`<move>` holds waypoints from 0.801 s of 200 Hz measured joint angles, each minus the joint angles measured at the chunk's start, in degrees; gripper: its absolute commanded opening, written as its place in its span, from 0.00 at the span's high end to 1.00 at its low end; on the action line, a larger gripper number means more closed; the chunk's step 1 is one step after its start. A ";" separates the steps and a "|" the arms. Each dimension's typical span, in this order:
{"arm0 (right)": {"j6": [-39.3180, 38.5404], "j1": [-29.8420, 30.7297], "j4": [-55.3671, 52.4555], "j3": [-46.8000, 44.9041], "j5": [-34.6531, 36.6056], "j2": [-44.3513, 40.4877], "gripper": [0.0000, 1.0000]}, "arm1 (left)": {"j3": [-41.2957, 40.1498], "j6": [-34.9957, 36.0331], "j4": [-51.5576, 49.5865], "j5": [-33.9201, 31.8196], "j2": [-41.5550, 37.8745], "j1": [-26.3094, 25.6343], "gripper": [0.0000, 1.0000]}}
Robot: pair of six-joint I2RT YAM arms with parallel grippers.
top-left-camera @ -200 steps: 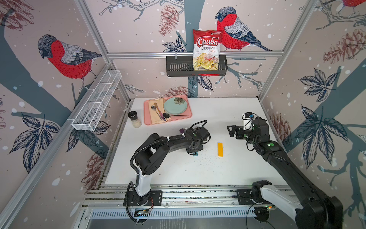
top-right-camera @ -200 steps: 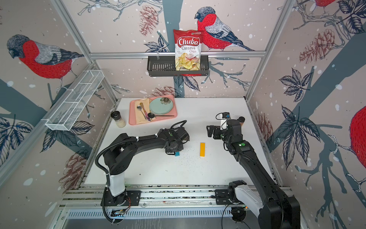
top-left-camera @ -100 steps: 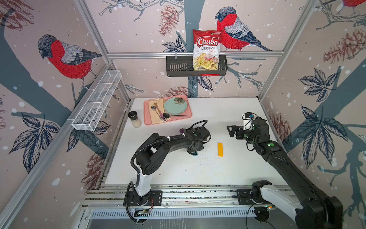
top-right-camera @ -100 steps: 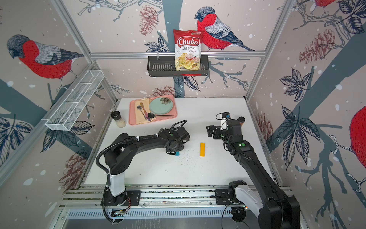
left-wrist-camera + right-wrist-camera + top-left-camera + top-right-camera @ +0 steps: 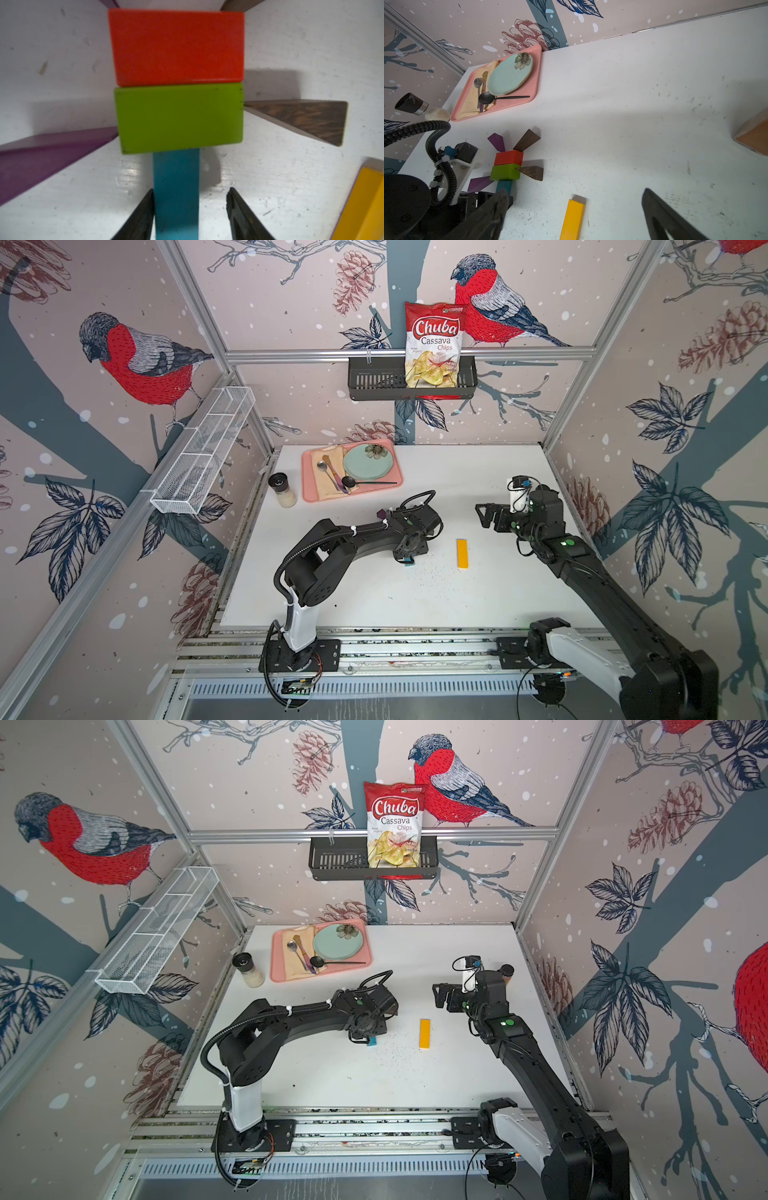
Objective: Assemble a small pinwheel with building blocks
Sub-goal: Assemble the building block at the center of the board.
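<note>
The left gripper (image 5: pixel 190 190) has just let its jaws part. One finger still lies against the blue bar (image 5: pixel 176 187) and the other now stands clear of it, so the bar looks released, not gripped. That leaves the pinwheel (image 5: pixel 506 166) flat on the table with its hub as the centre: red block (image 5: pixel 176 45) against green block (image 5: pixel 178 118), purple and brown wedges fanned off the hub's sides, and the blue bar butted against the hub's green edge. Judging by this, only the yellow bar (image 5: pixel 573 218) is left to place. It lies well apart from the hub, and the right gripper (image 5: pixel 575 192) hangs beyond it, jaws wide and empty. In both top views the left arm covers nearly the whole hub, so little more than the blue bar's end (image 5: pixel 409 565) peeks out. The left wrist view crops the two wedges past the red block. An orange-brown thing (image 5: pixel 753 135), cut by the frame, I cannot identify.
</note>
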 measured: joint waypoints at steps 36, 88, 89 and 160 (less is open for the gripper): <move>-0.02 0.00 -0.02 0.00 -0.17 0.15 0.01 | -0.90 0.00 0.79 0.17 -0.17 0.00 0.45; -0.02 0.00 -0.02 0.00 -0.39 0.39 0.00 | -1.44 -0.02 1.62 0.11 -0.44 -0.02 0.44; -0.02 0.00 -0.02 0.00 -0.39 0.39 0.01 | -1.44 -0.02 1.62 0.13 -0.44 -0.02 0.44; 1.07 0.00 -0.50 -0.57 0.55 1.01 0.00 | -3.78 0.11 2.05 -0.02 -4.26 -0.28 0.33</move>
